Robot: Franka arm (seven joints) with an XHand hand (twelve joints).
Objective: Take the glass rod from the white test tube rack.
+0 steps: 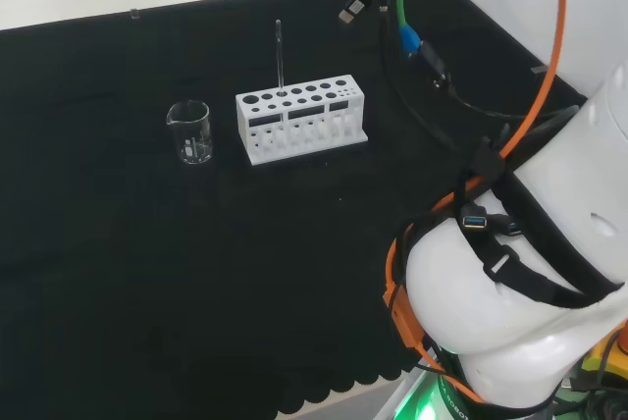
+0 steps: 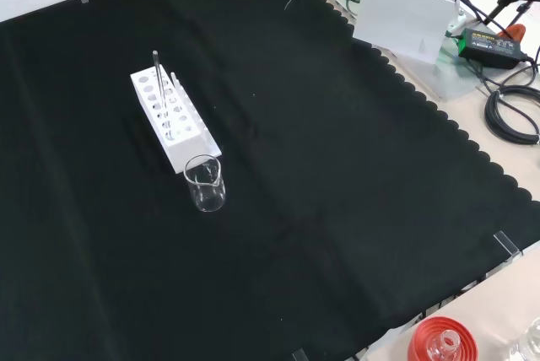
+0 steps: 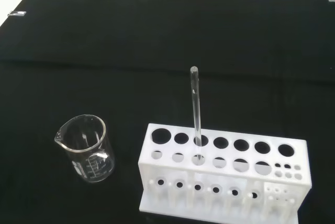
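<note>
A clear glass rod [image 1: 280,55] stands upright in a hole of the back row of the white test tube rack [image 1: 300,118]. In the front view the glass rod [image 2: 157,74] rises from the nearer half of the rack [image 2: 175,121]. The wrist view looks at the rod [image 3: 196,106] and the rack [image 3: 225,174] from some way off, with nothing touching them.
A small clear beaker [image 1: 190,131] stands left of the rack in the head view, and the beaker [image 2: 205,183] is nearer than the rack in the front view. The arm's white links [image 1: 530,273] and cables [image 1: 412,42] fill the head view's right. A red ribbed stand [image 2: 440,341] sits off the cloth.
</note>
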